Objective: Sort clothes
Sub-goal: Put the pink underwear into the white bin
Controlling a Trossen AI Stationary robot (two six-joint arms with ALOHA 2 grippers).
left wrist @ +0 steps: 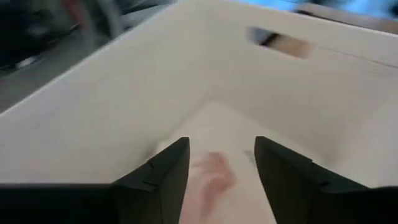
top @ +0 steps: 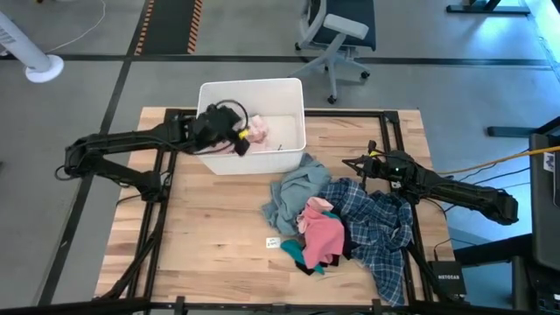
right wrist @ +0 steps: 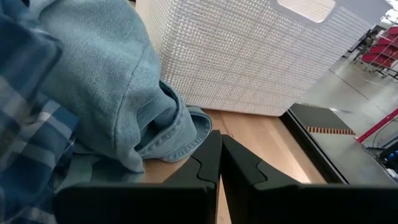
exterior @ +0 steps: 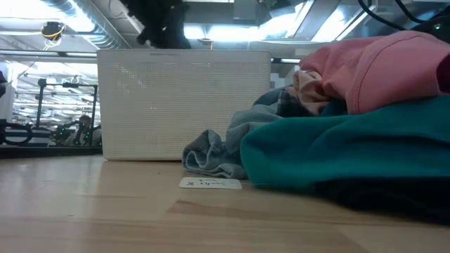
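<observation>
1. Two dark arms work at a wooden table (top: 210, 236). The left arm reaches in from the left; the right arm lies along the table's right side.
2. Left gripper (top: 238, 131): held over the white bin (top: 289, 87), above its left half. In the left wrist view its two dark fingers (left wrist: 165, 171) stand apart with nothing between them, pointing down into the bin.
3. Pale pink piece (top: 257, 131): lies inside the bin, just right of the left gripper. In the left wrist view it shows as a blurred pink patch (left wrist: 211, 177) on the bin floor below the parted fingers.
4. White bin: stands at the far middle of the table; its woven-textured wall fills the far left of the low view (exterior: 183, 105).
5. Right gripper (top: 360, 163): sits low at the far right edge of the clothes heap, its fingers pressed together and empty in the right wrist view (right wrist: 217, 162), tips over bare wood beside a hem of the grey-blue top.
6. Grey-blue top (top: 293, 192): spread at the heap's left, its far edge just beside the bin's near right corner.
7. Plaid shirt (top: 381, 232): blue and white, covering the right and near side of the heap.
8. Pink piece (top: 322, 234): on the heap's middle, touching the plaid shirt.
9. Teal piece (top: 293, 254): at the near left of the heap, partly under the pink piece.
10. Small white label (top: 273, 242): flat on the wood, just left of the teal piece.
</observation>
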